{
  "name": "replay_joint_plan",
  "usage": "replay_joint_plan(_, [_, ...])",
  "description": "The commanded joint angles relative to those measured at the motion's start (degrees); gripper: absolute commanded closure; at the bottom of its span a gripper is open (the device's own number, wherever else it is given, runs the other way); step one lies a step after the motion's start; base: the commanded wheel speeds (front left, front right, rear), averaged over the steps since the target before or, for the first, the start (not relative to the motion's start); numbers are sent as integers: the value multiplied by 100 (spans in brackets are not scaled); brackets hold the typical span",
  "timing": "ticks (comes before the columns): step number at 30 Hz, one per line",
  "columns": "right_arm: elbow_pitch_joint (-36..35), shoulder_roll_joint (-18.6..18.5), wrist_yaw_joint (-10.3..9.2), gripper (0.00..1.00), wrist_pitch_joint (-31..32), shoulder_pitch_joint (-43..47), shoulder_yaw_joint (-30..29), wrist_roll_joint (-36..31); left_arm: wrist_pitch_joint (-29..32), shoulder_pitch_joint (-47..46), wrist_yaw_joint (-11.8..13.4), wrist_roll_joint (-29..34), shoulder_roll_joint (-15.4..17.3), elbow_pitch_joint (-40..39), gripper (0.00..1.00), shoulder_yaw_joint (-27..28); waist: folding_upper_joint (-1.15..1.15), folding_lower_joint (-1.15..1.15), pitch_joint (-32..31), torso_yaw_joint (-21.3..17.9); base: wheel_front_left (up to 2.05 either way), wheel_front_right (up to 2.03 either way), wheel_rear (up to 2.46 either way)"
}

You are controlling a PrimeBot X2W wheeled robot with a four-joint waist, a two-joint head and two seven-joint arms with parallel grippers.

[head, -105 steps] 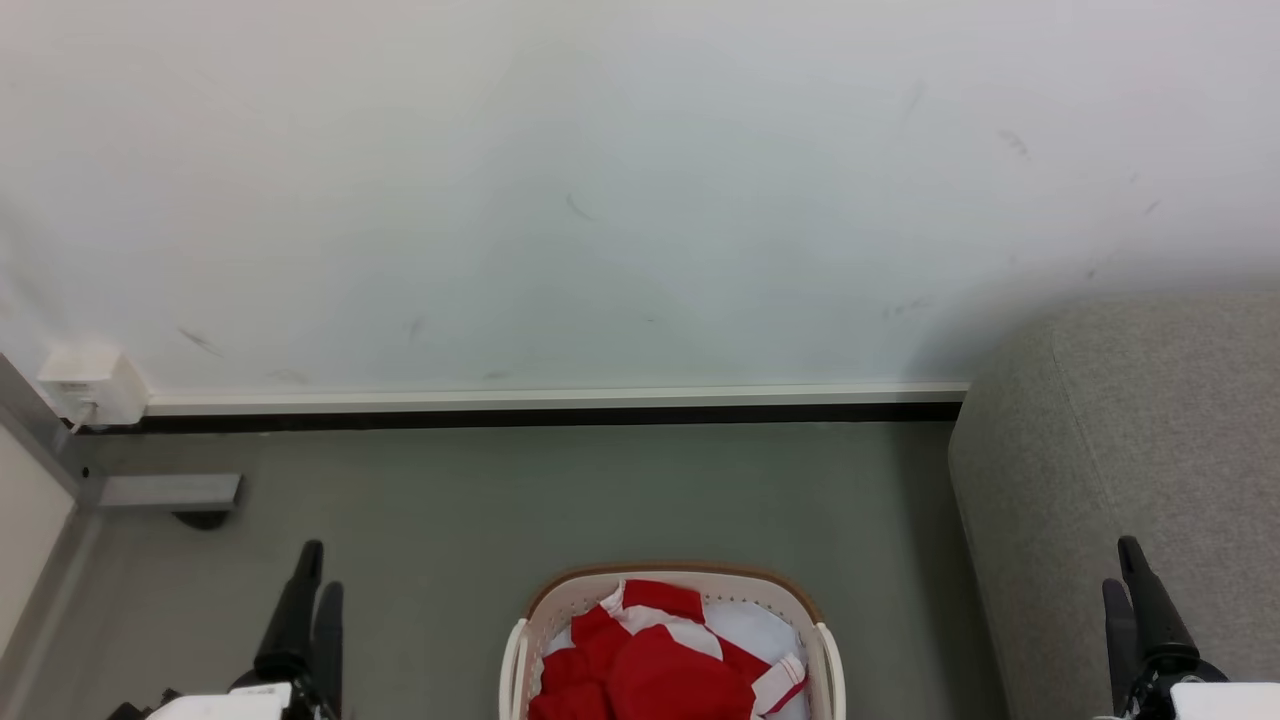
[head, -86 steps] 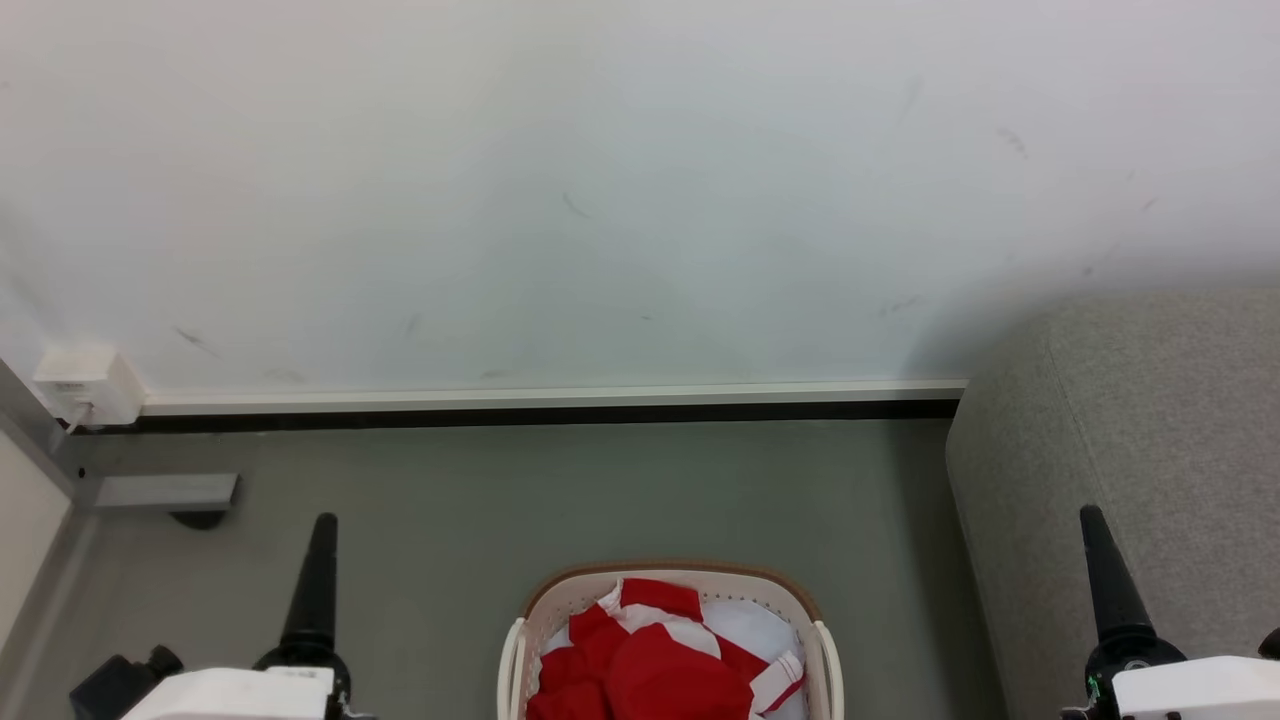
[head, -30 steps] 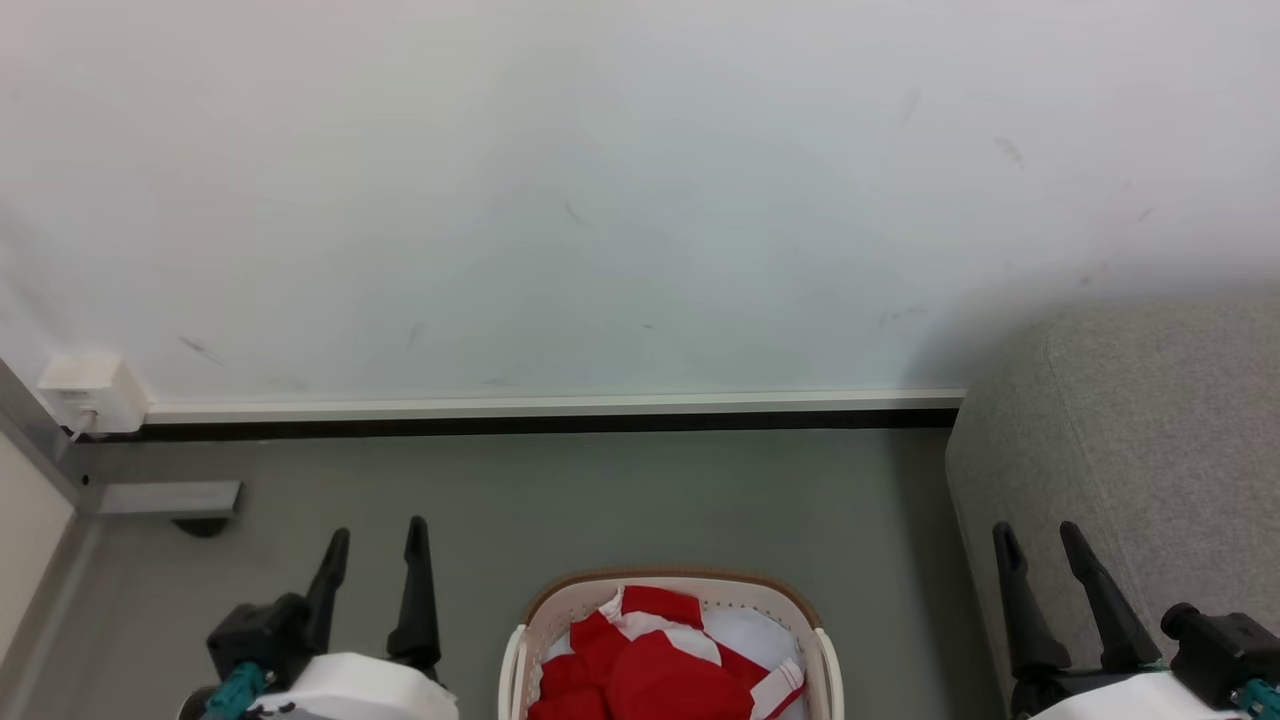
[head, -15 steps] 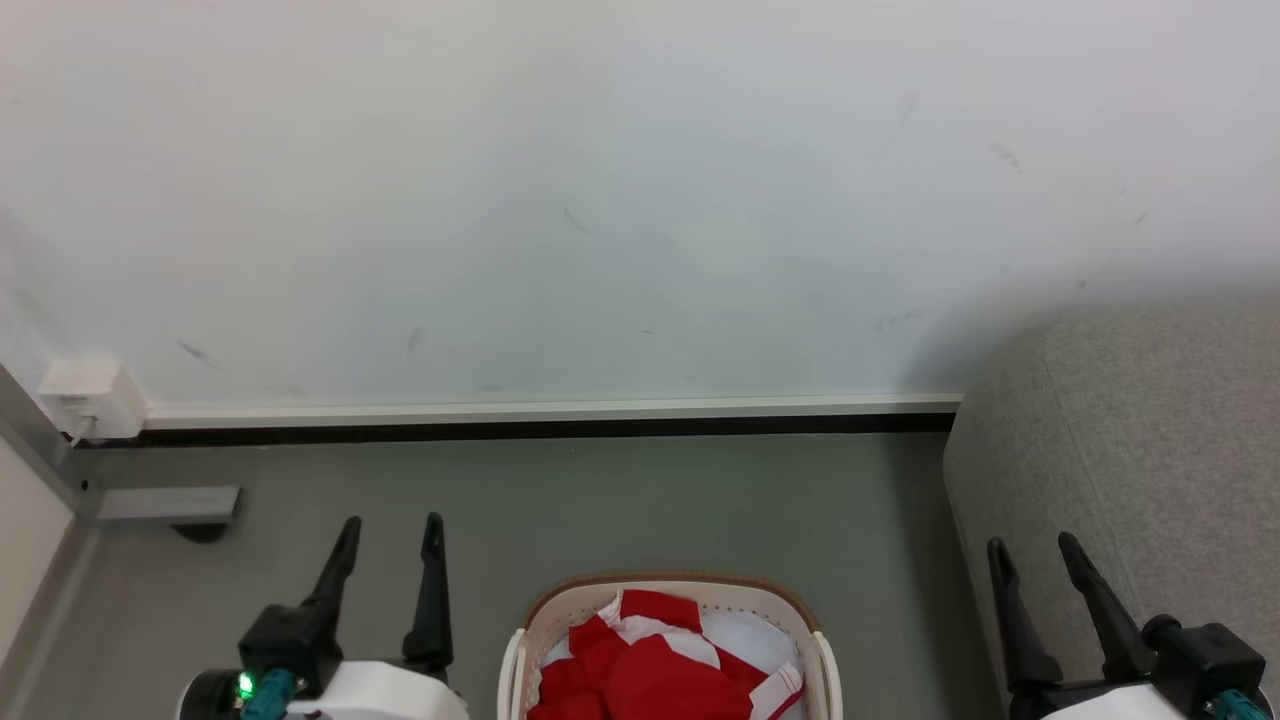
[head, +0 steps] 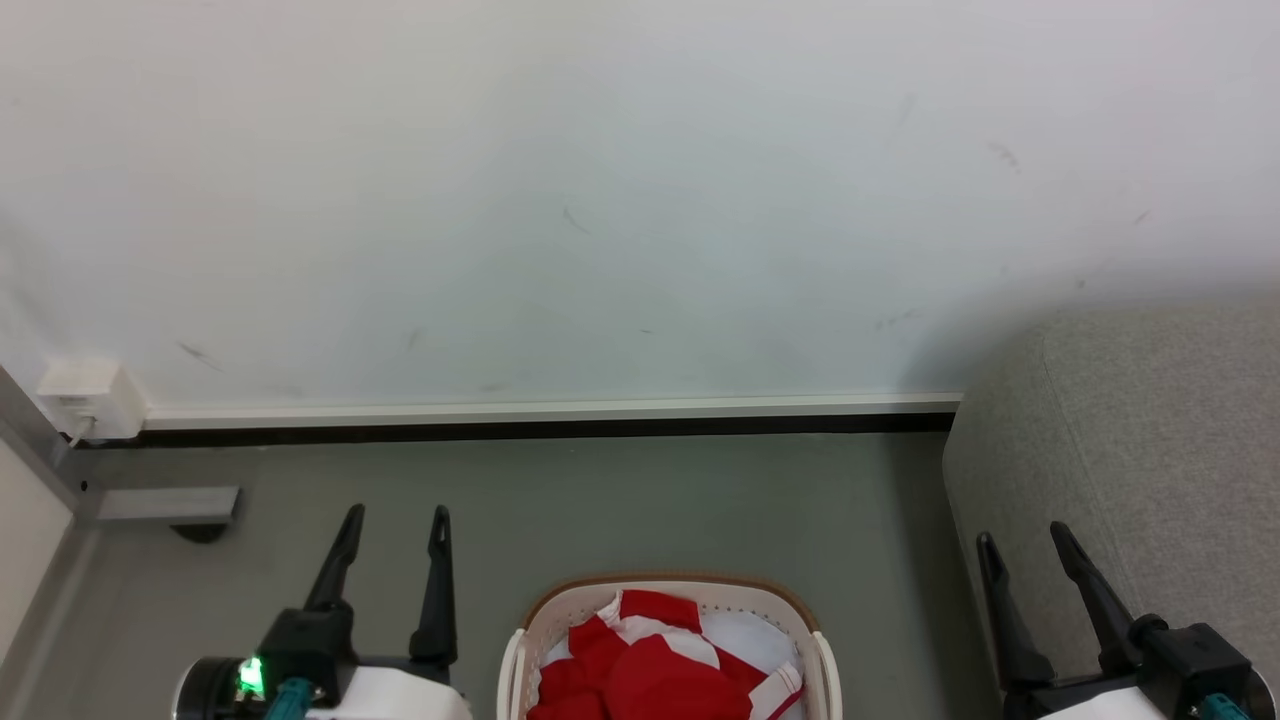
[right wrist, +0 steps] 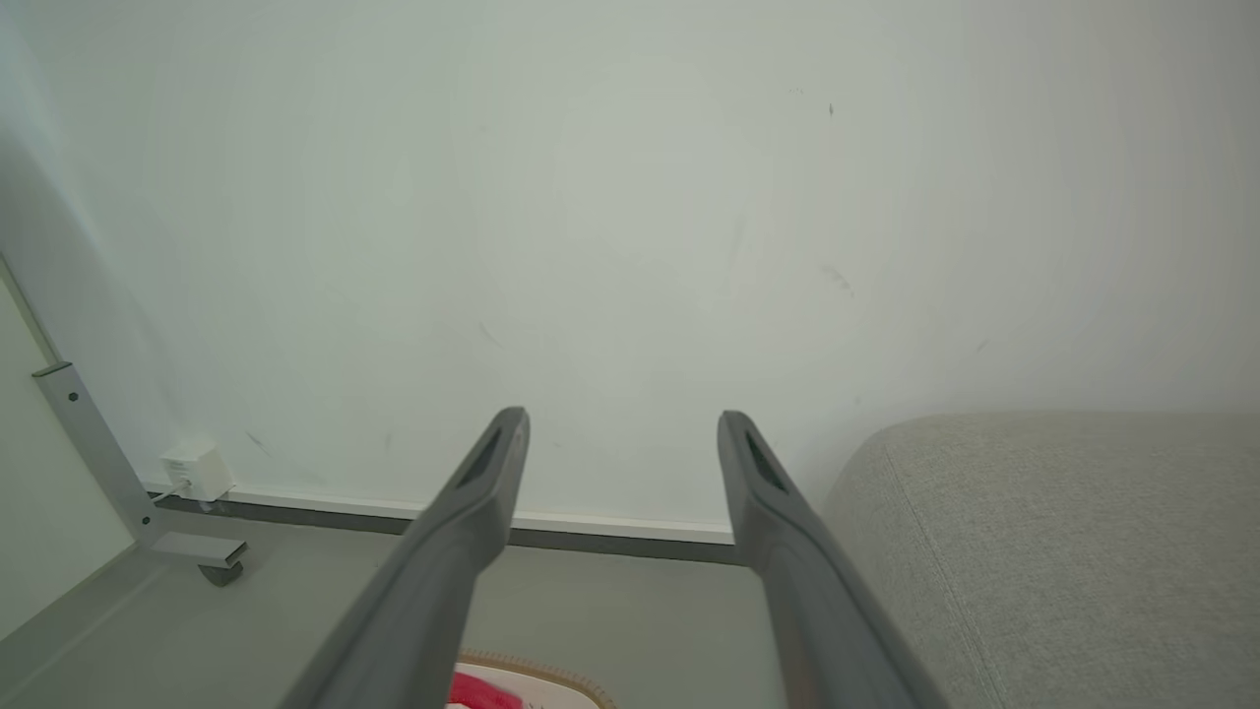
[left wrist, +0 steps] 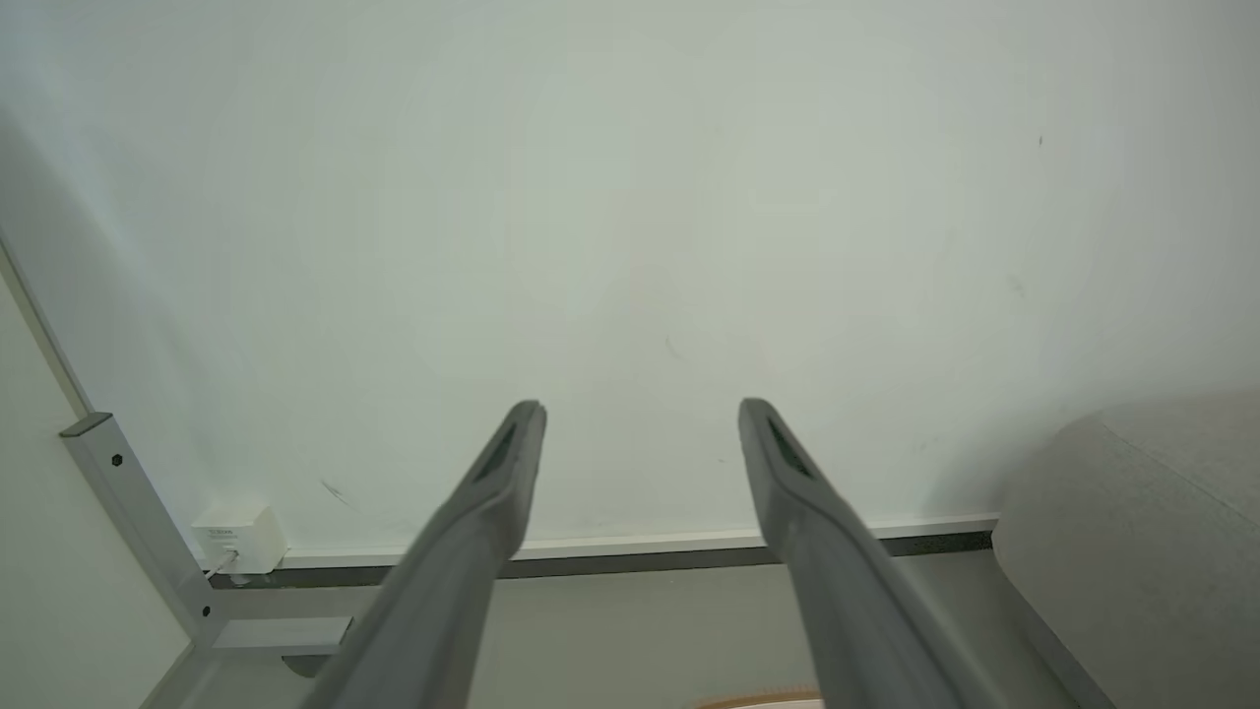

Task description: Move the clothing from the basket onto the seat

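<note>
Red clothing [head: 660, 670] with white bands lies heaped in the cream basket [head: 570, 603] at the bottom middle of the head view; a sliver of the clothing [right wrist: 482, 697] and the basket's brown rim [right wrist: 561, 679] also shows in the right wrist view. The grey seat [head: 1150, 440] rises at the right, and the seat [right wrist: 1063, 532] fills the right wrist view's lower right. My left gripper [head: 396, 518] stands open left of the basket, fingers pointing at the wall, holding nothing. My right gripper [head: 1022, 536] stands open in front of the seat's rounded corner, also holding nothing.
A white wall [head: 620, 200] with a pale skirting strip [head: 550, 408] closes the far side of the grey floor [head: 620, 510]. A small white box [head: 88, 398] sits at the wall's lower left, beside a grey metal post foot [head: 165, 503].
Both grippers turned about their own axes, from fingers seen edge-on to fingers spread side by side. The left one edged forward and slightly right. The camera shifted a little. The clothing lies as before.
</note>
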Motion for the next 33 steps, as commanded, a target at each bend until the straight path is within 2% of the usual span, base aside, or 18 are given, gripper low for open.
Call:
replay_joint_plan(1, [-41, 0, -9, 0, -67, -5, -1, -122, -63, 34, 27, 170, 9, -31, 0, 12, 0, 0, -2, 0, 0, 0, 0])
replay_joint_plan(11, [-95, 8, -10, 0, -153, -2, 15, -424, -144, 56, -34, 540, -55, -50, 0, 60, 0, 0, 16, -12, 0, 0, 0])
replay_joint_plan(33, [-104, 28, -10, 0, -148, 5, -40, -306, -138, 78, -312, 485, -247, 24, 0, 368, 0, 0, 42, -14, 0, 0, 0])
